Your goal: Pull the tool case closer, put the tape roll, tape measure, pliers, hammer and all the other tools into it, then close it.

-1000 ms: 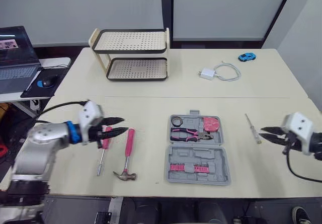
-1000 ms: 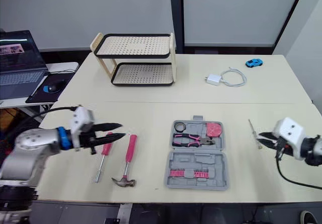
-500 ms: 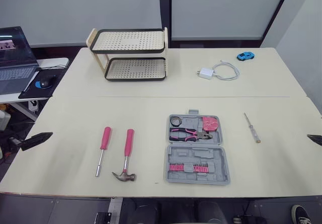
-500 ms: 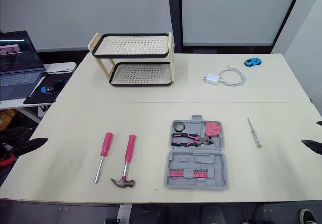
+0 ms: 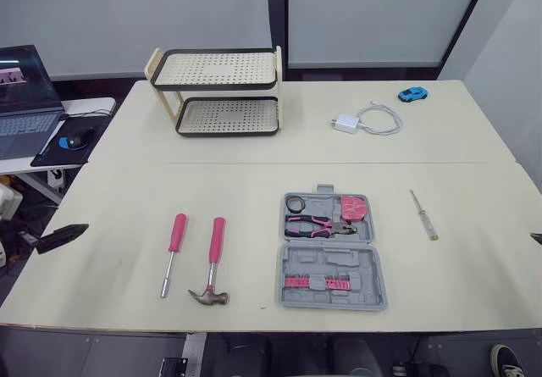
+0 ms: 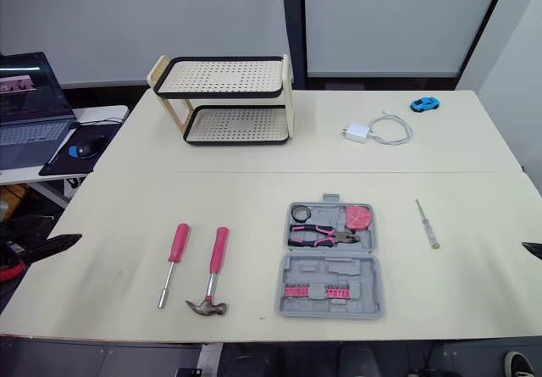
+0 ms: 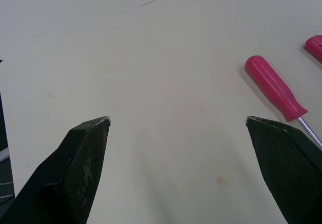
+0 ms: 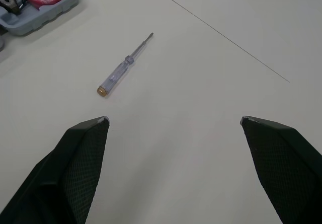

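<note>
- Both arms have pulled back off the table since a second ago: the left gripper had hovered over the pink screwdriver and now shows only a black tip at the table's 9 o'clock edge. The right gripper has retreated to the 3 o'clock edge.
- Each gripper's fingers are spread wide apart, with nothing between them.
- At the table's 6 o'clock the tool case lies open, both halves flat.
- Its far half holds the tape roll at 11 o'clock, the tape measure at 1 o'clock and the pliers across the middle. A row of pink bits sits in the near half.
- At the case's 9 o'clock the hammer lies just beside the pink screwdriver, both on bare table.
- At the case's 2 o'clock a clear-handled screwdriver lies apart from it.
- Farther off are a shelf rack at 11 o'clock, a charger at 12 and a toy car at 1.
</note>
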